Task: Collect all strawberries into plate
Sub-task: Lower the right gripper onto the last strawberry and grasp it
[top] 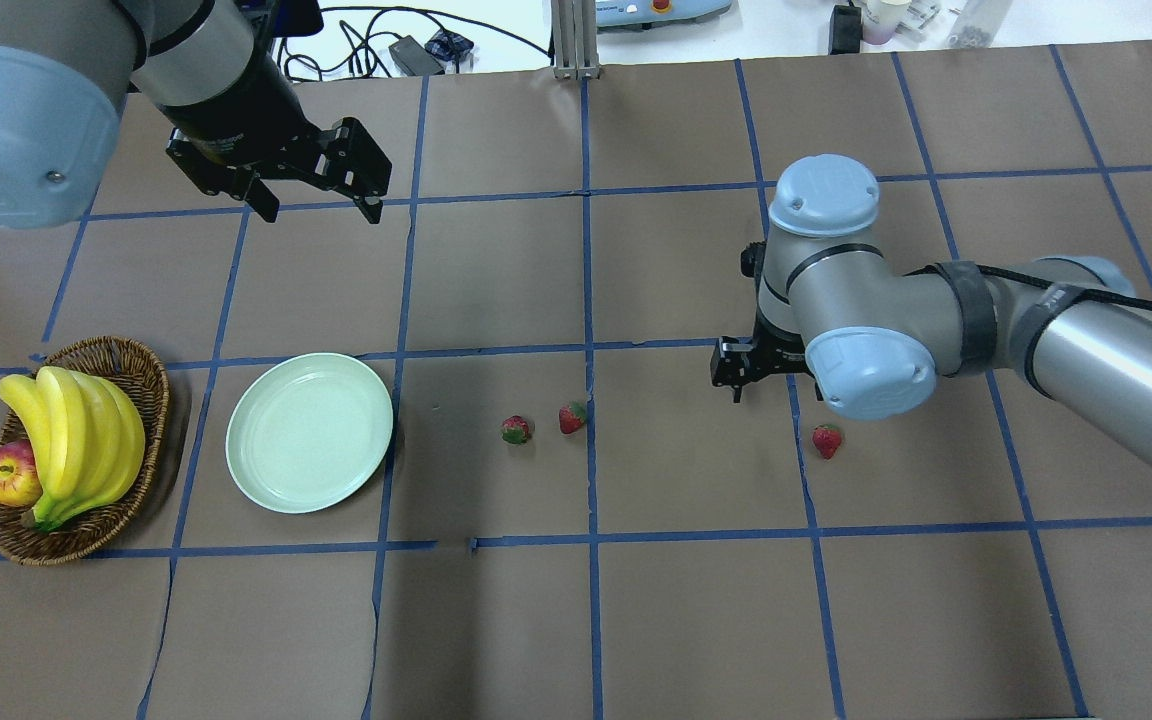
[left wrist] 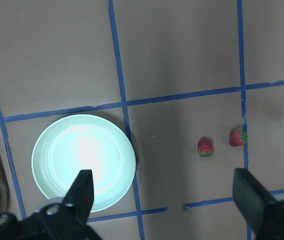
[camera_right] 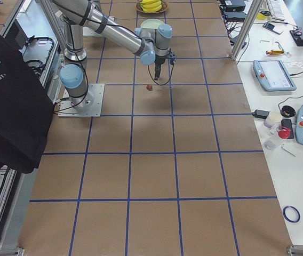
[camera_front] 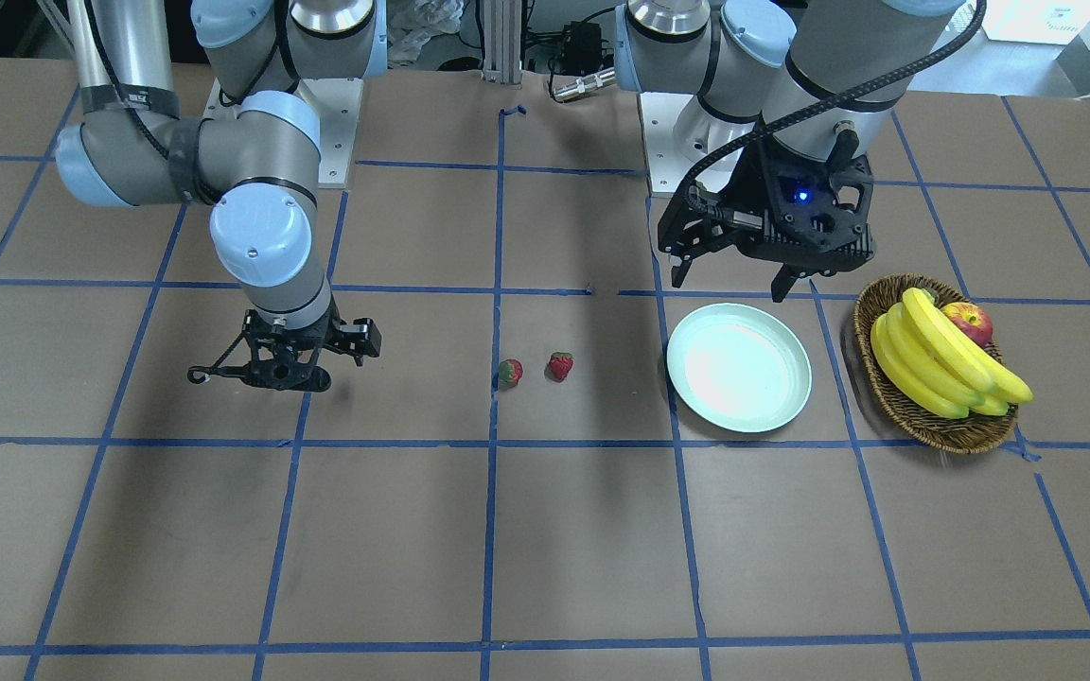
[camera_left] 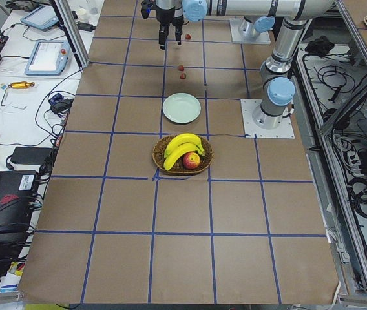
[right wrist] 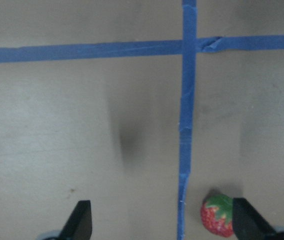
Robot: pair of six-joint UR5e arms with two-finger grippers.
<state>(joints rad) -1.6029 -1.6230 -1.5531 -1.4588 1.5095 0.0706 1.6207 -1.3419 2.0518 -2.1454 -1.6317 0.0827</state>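
Three strawberries lie on the brown table. Two sit close together near the middle (top: 516, 430) (top: 572, 417), also seen in the front view (camera_front: 510, 372) (camera_front: 560, 366) and the left wrist view (left wrist: 205, 147) (left wrist: 238, 138). The third strawberry (top: 826, 440) lies under my right arm's wrist. In the right wrist view this strawberry (right wrist: 218, 215) sits just inside one finger of my open right gripper (right wrist: 162, 217). The pale mint plate (top: 309, 432) (camera_front: 739, 367) is empty. My left gripper (top: 318, 208) (left wrist: 163, 185) hovers open and empty over the plate's robot-side edge.
A wicker basket (top: 141, 362) with bananas (top: 76, 430) and an apple (top: 11, 475) stands beside the plate, at the table's left end. Blue tape lines grid the table. A person in a dark shirt (camera_right: 7, 96) stands at the robot's side in the exterior right view.
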